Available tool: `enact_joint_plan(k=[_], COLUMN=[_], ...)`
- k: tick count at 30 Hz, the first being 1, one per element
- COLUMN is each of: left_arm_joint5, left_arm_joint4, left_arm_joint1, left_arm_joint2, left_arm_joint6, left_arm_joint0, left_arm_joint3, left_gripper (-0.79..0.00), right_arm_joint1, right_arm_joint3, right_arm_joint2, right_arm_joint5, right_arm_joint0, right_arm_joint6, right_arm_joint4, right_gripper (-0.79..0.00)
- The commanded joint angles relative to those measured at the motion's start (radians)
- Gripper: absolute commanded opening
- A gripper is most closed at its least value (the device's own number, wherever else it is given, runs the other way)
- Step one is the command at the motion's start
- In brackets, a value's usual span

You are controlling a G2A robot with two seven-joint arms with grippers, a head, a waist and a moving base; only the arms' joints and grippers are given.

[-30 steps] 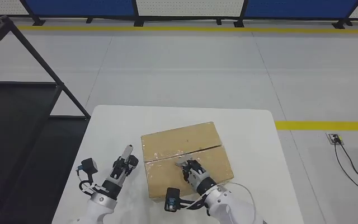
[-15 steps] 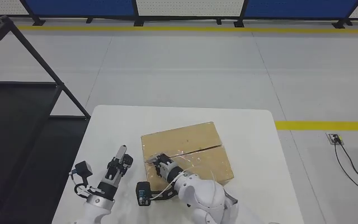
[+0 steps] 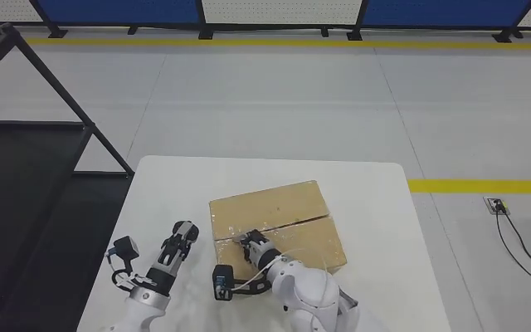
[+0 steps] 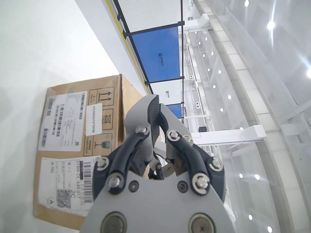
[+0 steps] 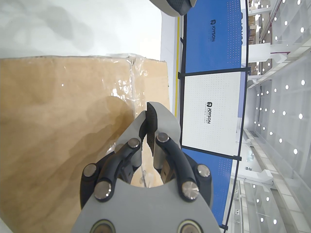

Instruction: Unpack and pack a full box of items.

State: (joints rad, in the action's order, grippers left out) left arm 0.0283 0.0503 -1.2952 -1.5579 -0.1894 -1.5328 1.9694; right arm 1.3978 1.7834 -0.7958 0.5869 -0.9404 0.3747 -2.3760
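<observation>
Left gripper (image 3: 183,230) at near left over the white table (image 3: 373,216), just beside the cardboard box (image 3: 282,207)'s left side, not touching; its fingers (image 4: 151,112) are pressed together on nothing. Right gripper (image 3: 250,242) sits over the box top's near-left part by the seam, tips pressed together, nothing visibly pinched. The box sits mid-table, flaps closed, with clear tape (image 5: 132,83) along the seam and white labels (image 4: 63,120) on its left side. Far off: a yellow floor line (image 3: 249,41) and blue panels (image 3: 116,10).

Box (image 3: 274,207) contents hidden (flaps (image 3: 311,236) shut), near edge under right arm (image 3: 309,295), label (image 4: 63,120) print partly legible
</observation>
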Motion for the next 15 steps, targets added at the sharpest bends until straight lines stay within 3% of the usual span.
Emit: enact_joint_plan(k=[1,15], left_arm_joint5=[-0.003,-0.007], left_arm_joint4=[-0.003,-0.004], left_arm_joint1=[0.0,0.003], left_arm_joint2=[0.0,-0.006], left_arm_joint6=[-0.001,-0.01], left_arm_joint0=[0.003,0.01], left_arm_joint3=[0.001,-0.003], left_gripper=[-0.785,-0.785], right_arm_joint1=[-0.003,0.002], right_arm_joint3=[0.005,0.012], right_arm_joint2=[-0.013,-0.079], right_arm_joint5=[0.009,-0.022], right_arm_joint0=[-0.014,-0.053], right_arm_joint6=[0.001,0.093], right_arm_joint4=[-0.005,-0.017], right_gripper=[-0.785,-0.785])
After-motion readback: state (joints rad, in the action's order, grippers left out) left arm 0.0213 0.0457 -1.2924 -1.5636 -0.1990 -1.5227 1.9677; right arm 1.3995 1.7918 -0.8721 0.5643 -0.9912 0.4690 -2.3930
